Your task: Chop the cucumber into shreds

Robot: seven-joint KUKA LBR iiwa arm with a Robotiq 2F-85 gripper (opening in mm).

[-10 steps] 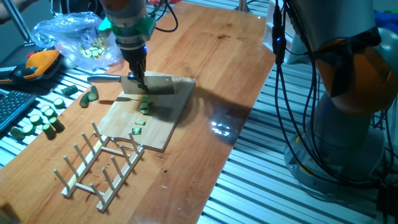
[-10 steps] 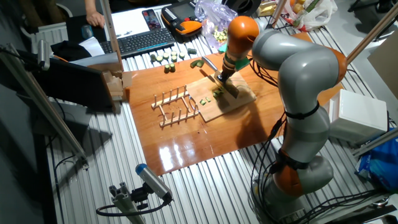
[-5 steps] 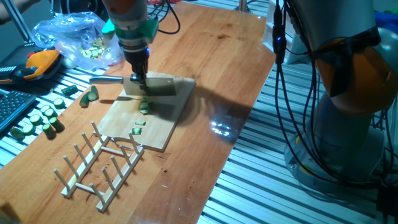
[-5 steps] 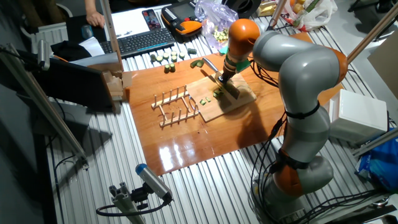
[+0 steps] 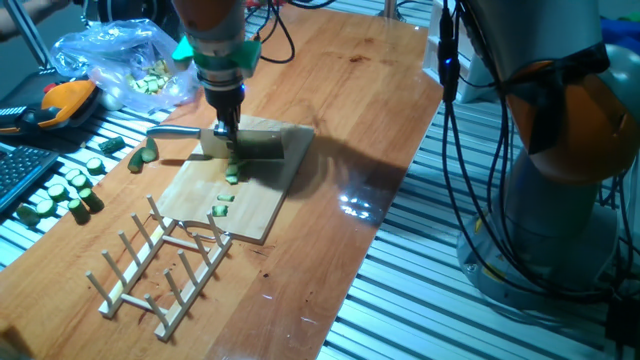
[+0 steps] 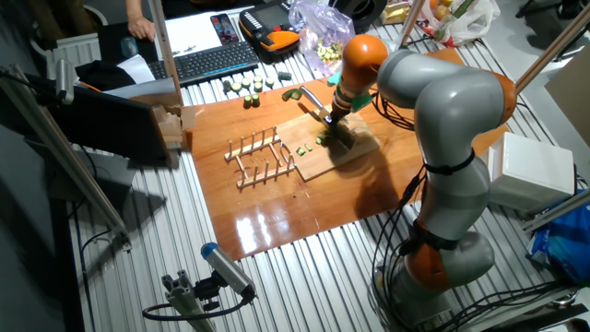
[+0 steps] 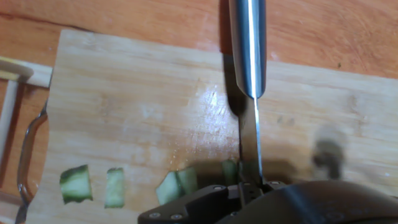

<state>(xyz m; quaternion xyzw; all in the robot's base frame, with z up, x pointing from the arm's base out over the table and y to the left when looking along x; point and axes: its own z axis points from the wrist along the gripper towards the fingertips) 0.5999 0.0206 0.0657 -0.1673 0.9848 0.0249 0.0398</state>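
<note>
My gripper (image 5: 226,130) is shut on a knife (image 5: 252,146) and holds its blade edge-down on the wooden cutting board (image 5: 262,215). The knife's metal handle (image 5: 176,131) sticks out to the left. Small green cucumber bits (image 5: 232,173) lie just in front of the blade, and two more (image 5: 222,206) lie nearer the board's front edge. In the hand view the knife (image 7: 249,74) runs straight up from my gripper (image 7: 252,185). Several cut bits (image 7: 177,185) lie in a row to its left, one (image 7: 230,170) right against the blade. The other fixed view shows my gripper (image 6: 330,118) over the board (image 6: 355,148).
A wooden dish rack (image 5: 165,265) stands at the board's front end. Thick dark-skinned cucumber chunks (image 5: 65,190) lie off the table's left edge, one (image 5: 148,153) near the knife handle. A clear plastic bag (image 5: 130,60) with slices sits at the back left.
My gripper and the knife have come down slightly toward the board. The cucumber bits have stayed where they were.
</note>
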